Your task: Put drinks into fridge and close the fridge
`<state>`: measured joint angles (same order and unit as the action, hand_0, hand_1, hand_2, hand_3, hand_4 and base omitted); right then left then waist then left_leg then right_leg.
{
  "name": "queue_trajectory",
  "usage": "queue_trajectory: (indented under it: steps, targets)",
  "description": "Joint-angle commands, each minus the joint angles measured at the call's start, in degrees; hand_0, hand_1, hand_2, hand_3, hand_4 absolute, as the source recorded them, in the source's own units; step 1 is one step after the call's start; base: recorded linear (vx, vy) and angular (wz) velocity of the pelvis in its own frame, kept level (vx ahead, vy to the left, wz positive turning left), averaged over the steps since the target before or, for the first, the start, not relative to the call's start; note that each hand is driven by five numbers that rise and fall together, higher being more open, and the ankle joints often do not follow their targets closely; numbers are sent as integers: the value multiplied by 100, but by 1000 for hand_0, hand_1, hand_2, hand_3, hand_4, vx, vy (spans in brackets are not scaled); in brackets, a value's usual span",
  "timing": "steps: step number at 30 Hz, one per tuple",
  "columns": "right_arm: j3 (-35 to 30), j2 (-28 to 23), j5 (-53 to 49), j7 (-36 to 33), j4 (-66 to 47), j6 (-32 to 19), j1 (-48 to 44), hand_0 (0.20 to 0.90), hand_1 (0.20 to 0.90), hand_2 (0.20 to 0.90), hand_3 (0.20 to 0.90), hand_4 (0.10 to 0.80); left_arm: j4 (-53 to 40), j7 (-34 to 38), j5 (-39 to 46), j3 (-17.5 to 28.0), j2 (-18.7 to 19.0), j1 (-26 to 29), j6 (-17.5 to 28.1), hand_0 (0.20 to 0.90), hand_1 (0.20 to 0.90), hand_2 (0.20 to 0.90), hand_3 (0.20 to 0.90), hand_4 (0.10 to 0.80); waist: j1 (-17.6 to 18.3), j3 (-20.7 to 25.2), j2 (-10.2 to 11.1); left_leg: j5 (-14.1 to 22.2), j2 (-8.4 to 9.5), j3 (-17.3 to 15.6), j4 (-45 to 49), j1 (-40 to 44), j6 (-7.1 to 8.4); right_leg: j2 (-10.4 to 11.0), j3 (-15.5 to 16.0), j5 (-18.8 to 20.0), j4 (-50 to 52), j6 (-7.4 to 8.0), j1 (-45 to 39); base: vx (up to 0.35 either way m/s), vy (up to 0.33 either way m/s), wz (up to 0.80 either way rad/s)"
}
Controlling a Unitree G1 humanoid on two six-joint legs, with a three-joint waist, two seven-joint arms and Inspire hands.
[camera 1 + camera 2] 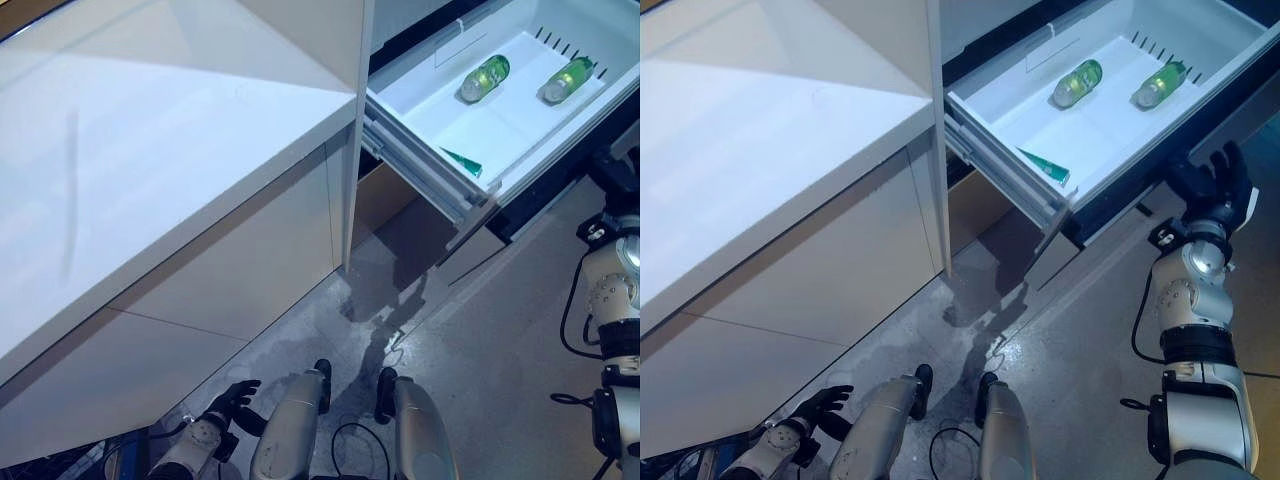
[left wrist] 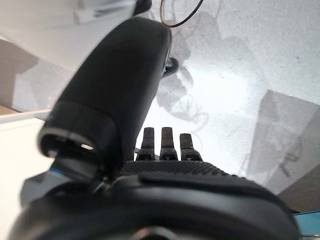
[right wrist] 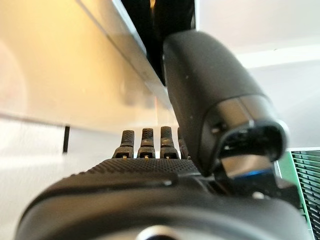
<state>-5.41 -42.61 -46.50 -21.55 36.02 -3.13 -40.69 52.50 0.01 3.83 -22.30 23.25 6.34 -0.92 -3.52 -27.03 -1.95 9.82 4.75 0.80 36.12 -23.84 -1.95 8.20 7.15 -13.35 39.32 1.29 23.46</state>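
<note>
The fridge drawer (image 1: 500, 130) stands pulled open at the upper right. Two green bottles (image 1: 485, 77) (image 1: 568, 79) lie on their sides at its back, apart from each other. A flat teal item (image 1: 462, 162) lies at the drawer's front corner. My right hand (image 1: 1218, 185) is raised beside the drawer's dark front panel, fingers straight and holding nothing; its fingers (image 3: 145, 142) show extended in the right wrist view. My left hand (image 1: 232, 400) hangs low near the floor, open and empty, with fingers (image 2: 165, 145) straight.
A long white counter (image 1: 150, 150) with pale cabinet fronts (image 1: 230, 270) runs along the left, next to the fridge. The drawer juts out over the grey concrete floor (image 1: 500, 340) on metal rails (image 1: 420, 165).
</note>
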Motion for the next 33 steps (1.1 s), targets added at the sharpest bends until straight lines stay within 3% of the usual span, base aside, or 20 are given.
queue_trajectory:
  steps: [1,7,8,9,11,12,14,16,20,21,22,24,25,33]
  targets:
    - [649,-333,348,580,-169,-506,-771,900,900,900,900,800,-341,263,307,-24,74,-198,238,900,900,900,900,800,-375,285,-39,357,87,29,16,-28,-293,-71,345,-94,284,-412,82,-32,75,3]
    - [1110,-276,793,885,-216,-720,-1346,900,900,900,900,800,-424,238,392,-50,26,-188,315,900,900,900,900,800,-490,225,-121,205,124,93,-96,-127,-255,-64,378,-69,316,-407,212,4,59,0]
    - [1141,-262,778,944,-228,-722,-1385,900,900,900,900,800,-420,235,394,-60,27,-197,321,900,900,900,900,800,-503,236,-116,374,143,141,-51,-73,-234,-83,312,-234,382,-355,170,14,48,1]
    - [1259,-224,784,1086,-261,-751,-1542,900,900,900,900,800,-430,212,383,-64,41,-199,332,900,900,900,900,800,-553,220,-138,145,128,126,-167,-125,-232,-57,400,-57,295,-399,207,19,43,2]
    - [1367,-187,745,1276,-266,-733,-1684,900,900,900,900,800,-428,193,398,-76,54,-215,341,900,900,900,900,800,-600,235,-133,293,151,190,-145,-70,-199,-73,343,-217,352,-343,154,26,42,3]
    - [1473,-181,745,1303,-249,-748,-1831,900,900,900,900,800,-435,173,389,-84,66,-192,341,900,900,900,900,800,-645,210,-152,76,137,177,-249,-110,-205,-43,437,-45,279,-388,179,114,19,5]
    - [1559,-171,757,1342,-152,-766,-1955,900,900,900,900,800,-427,157,396,-91,78,-197,364,900,900,900,900,800,-698,229,-144,229,156,240,-229,-40,-175,-49,398,-208,334,-327,105,76,17,9]
    - [1649,-190,839,1254,23,-755,-2163,900,900,900,900,800,-438,141,400,-114,109,-199,402,900,900,900,900,800,-780,222,-171,4,133,253,-376,-46,-176,-6,521,-40,243,-361,83,-40,30,17]
    - [1825,-233,895,1116,374,-734,-2486,900,900,900,900,800,-439,91,389,-118,182,-260,520,900,900,900,900,800,-947,265,-187,-90,134,375,-617,118,-136,20,656,-6,46,-335,-152,61,7,20]
    - [1846,-234,863,1120,411,-742,-2510,900,900,900,900,800,-431,91,398,-121,184,-276,528,900,900,900,900,800,-959,285,-171,81,155,421,-584,191,-119,10,596,-164,86,-280,-222,75,14,21]
    - [1852,-240,816,1128,523,-780,-2570,900,900,900,900,800,-428,81,359,-121,202,-315,561,900,900,900,900,800,-1013,297,-202,-122,133,427,-733,208,-117,37,727,11,-85,-319,-297,74,15,22]
    - [1872,-214,817,1072,594,-786,-2637,900,900,900,900,800,-394,87,349,-120,215,-363,560,900,900,900,900,800,-1062,345,-187,29,157,502,-784,337,-83,28,698,-134,-153,-254,-460,68,16,19]
    - [1862,-205,834,1050,645,-774,-2672,900,900,900,900,800,-350,77,312,-98,220,-387,575,900,900,900,900,800,-1094,355,-221,-174,144,498,-899,326,-91,49,808,44,-279,-295,-481,42,17,20]
    - [1896,-230,844,830,981,-787,-2756,900,900,900,900,800,-18,34,30,37,239,-592,601,900,900,900,900,800,-1207,488,-179,-165,189,565,-1118,630,-81,96,905,135,-725,-225,-928,61,30,18]
